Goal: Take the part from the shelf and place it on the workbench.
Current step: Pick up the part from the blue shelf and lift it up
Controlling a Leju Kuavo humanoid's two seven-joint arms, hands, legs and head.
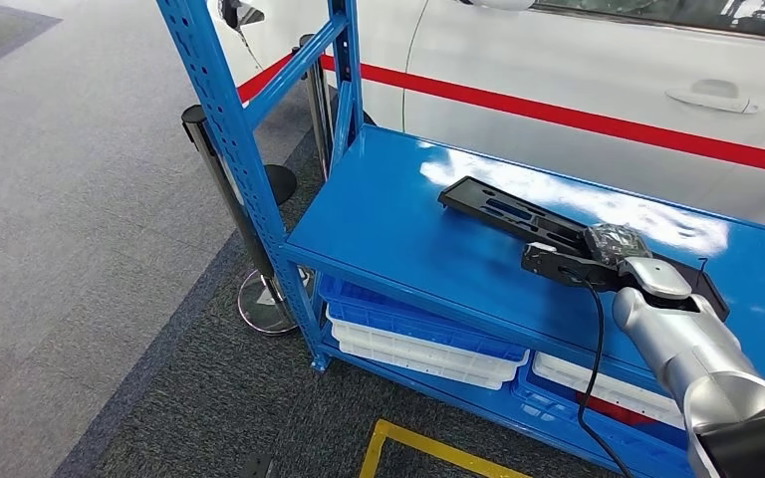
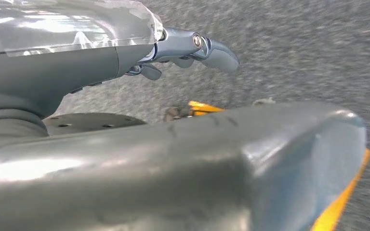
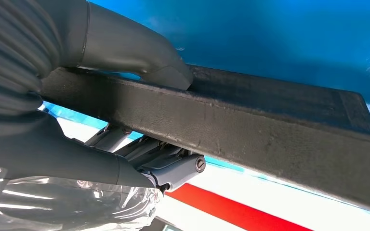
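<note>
A long flat black part (image 1: 503, 211) lies across the top of the blue shelf (image 1: 388, 219), running from the middle toward the right. My right hand (image 1: 618, 244) grips its near end. In the right wrist view the thumb (image 3: 130, 50) presses on one face of the part (image 3: 270, 137) and the lighter fingers (image 3: 173, 166) curl under the other. Whether the part has left the shelf surface I cannot tell. My left hand (image 2: 67, 72) hangs over grey carpet with its fingers (image 2: 212, 48) stretched out and nothing in it.
A white car behind a red barrier belt stands close behind the shelf. A black stanchion post (image 1: 221, 184) with a round base (image 1: 264, 304) is beside the shelf's left upright (image 1: 214, 100). White and blue trays (image 1: 418, 349) fill the lower level. Yellow floor tape (image 1: 398, 443) lies in front.
</note>
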